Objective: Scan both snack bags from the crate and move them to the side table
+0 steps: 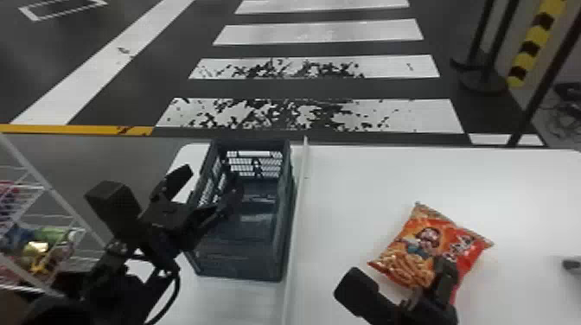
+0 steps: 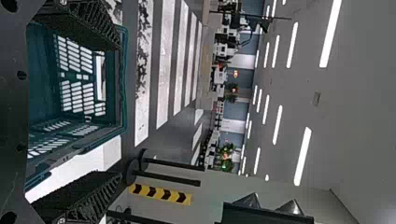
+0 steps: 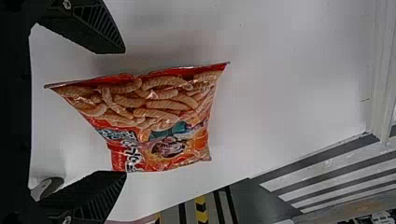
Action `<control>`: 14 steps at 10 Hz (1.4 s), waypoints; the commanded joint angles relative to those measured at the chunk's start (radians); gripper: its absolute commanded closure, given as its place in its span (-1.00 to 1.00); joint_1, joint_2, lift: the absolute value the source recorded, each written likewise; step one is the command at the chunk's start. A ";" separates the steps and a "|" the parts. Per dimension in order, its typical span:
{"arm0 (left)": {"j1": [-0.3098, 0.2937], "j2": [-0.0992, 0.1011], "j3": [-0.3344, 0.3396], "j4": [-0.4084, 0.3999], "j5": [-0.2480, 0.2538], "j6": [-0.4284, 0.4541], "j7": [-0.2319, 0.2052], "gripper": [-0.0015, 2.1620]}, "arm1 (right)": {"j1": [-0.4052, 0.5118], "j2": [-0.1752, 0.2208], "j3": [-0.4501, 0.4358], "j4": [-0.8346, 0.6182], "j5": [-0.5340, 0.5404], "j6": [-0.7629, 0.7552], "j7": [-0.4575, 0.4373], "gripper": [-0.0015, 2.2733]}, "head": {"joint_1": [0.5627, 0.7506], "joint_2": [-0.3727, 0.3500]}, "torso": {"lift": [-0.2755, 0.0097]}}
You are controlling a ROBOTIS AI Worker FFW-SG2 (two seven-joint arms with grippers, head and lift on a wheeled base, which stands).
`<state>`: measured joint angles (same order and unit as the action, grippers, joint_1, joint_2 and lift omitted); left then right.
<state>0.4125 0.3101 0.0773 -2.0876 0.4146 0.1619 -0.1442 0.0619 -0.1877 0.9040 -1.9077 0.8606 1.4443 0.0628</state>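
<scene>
I see glossy, creased film on the orange-and-red, pillow-shaped plastic snack bag (image 1: pixel 426 244). The dark teal, box-shaped plastic crate (image 1: pixel 242 263) looks smooth to me.

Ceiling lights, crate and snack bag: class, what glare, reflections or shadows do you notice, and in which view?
Left wrist view: ceiling lights glow as bright white strips; head view: pale reflections inside the dark crate; right wrist view: small highlights on the snack bag, a soft shadow beside it.
</scene>
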 commanded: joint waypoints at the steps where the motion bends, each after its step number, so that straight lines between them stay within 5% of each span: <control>1: 0.000 0.014 0.001 -0.005 0.010 0.000 -0.001 -0.97 | -0.036 0.014 0.000 0.032 -0.002 -0.006 0.002 -0.95 | 0.41 0.44 | 0.26; 9: -0.008 0.018 0.007 0.015 0.039 0.003 -0.023 -0.97 | -0.105 0.031 0.016 0.210 -0.023 -0.126 -0.003 -0.92 | 0.41 0.49 | 0.26; 10: -0.008 0.020 0.007 0.018 0.041 0.003 -0.024 -0.97 | -0.106 0.025 0.013 0.211 -0.029 -0.129 -0.003 -0.78 | 0.41 0.49 | 0.26; 12: -0.017 0.020 0.007 0.037 0.056 0.003 -0.038 -0.97 | -0.128 0.011 0.018 0.233 -0.028 -0.126 0.009 0.46 | 0.41 0.47 | 0.26; 14: -0.024 0.020 0.007 0.047 0.067 0.003 -0.049 -0.97 | -0.129 0.004 0.012 0.236 -0.032 -0.160 0.032 0.97 | 0.41 0.44 | 0.26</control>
<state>0.3905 0.3299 0.0844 -2.0426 0.4774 0.1650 -0.1927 -0.0668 -0.1816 0.9189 -1.6729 0.8322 1.2998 0.0965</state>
